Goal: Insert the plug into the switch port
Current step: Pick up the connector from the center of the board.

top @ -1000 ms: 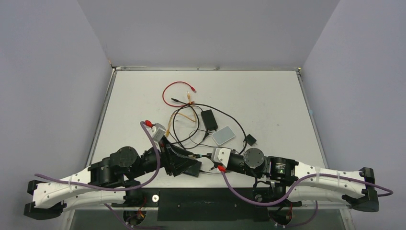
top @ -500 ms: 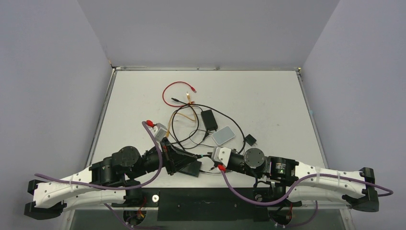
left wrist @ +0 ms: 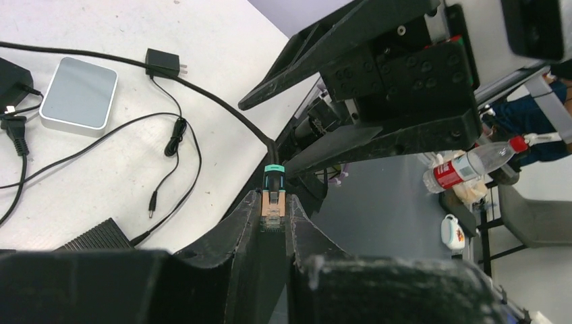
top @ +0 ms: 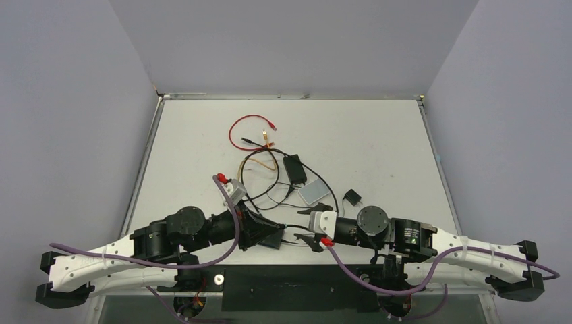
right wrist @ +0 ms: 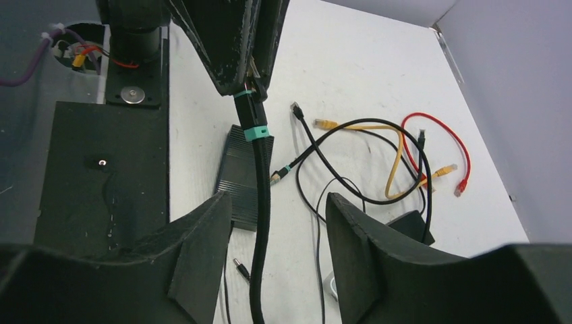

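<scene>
In the left wrist view my left gripper [left wrist: 273, 200] is shut on the plug [left wrist: 273, 208], a clear-tipped tan connector with a teal band on a black braided cable [left wrist: 222, 111]. That cable runs free between the fingers of my open right gripper [right wrist: 276, 209]. From the right wrist the plug [right wrist: 251, 91] shows at the left fingers [right wrist: 229, 47], above the flat black switch [right wrist: 237, 179] with its ribbed edge. The switch port itself is hidden. From above, the left gripper [top: 260, 229] covers part of the switch [top: 273, 237], and the right gripper [top: 301, 237] sits just right of it.
A light grey pad [top: 316, 194], a black adapter brick [top: 295, 169] and a small wall plug [top: 351, 197] lie behind the grippers. Red [top: 246, 131], orange [right wrist: 398, 162] and thin black cables tangle mid-table. A barrel connector [left wrist: 152, 202] lies near the switch.
My left gripper has shut on the plug. My right gripper has opened, let go of the cable and drawn back to the right.
</scene>
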